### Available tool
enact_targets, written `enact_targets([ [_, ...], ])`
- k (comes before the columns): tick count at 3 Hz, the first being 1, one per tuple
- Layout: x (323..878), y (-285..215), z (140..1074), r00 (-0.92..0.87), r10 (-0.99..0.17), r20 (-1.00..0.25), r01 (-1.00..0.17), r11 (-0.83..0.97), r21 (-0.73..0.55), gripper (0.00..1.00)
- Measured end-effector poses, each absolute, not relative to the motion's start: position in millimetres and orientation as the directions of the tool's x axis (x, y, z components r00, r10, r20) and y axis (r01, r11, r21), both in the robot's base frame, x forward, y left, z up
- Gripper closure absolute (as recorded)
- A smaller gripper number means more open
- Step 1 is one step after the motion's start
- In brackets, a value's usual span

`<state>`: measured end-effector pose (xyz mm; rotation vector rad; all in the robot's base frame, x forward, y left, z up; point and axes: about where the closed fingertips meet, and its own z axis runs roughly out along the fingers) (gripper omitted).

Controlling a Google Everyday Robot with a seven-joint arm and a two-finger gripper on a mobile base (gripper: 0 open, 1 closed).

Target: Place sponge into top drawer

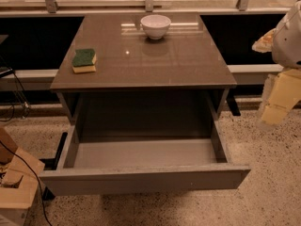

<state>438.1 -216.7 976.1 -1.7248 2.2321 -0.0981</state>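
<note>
The sponge [84, 60], dark green over yellow foam, lies on the left side of the brown cabinet top [155, 60]. The top drawer [141, 178] is pulled wide open below it, its light grey inside bare. My gripper [277, 105] is at the right edge of the view, off to the right of the cabinet and far from the sponge, below the white arm housing [288, 36].
A white bowl [155, 26] stands at the back middle of the cabinet top. A cardboard box [16, 182] with a black cable sits on the floor at the lower left. A rail with metal posts runs behind the cabinet. Speckled floor surrounds the drawer.
</note>
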Motion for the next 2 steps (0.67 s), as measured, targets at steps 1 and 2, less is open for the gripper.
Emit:
enact_targets([
  [1, 439, -216, 978, -0.221, -0.952, -0.214, -0.929, 0.272, -0.251, 0.00],
  [2, 449, -204, 979, -0.193, -0.950, -0.247, -0.924, 0.261, -0.280, 0.00],
])
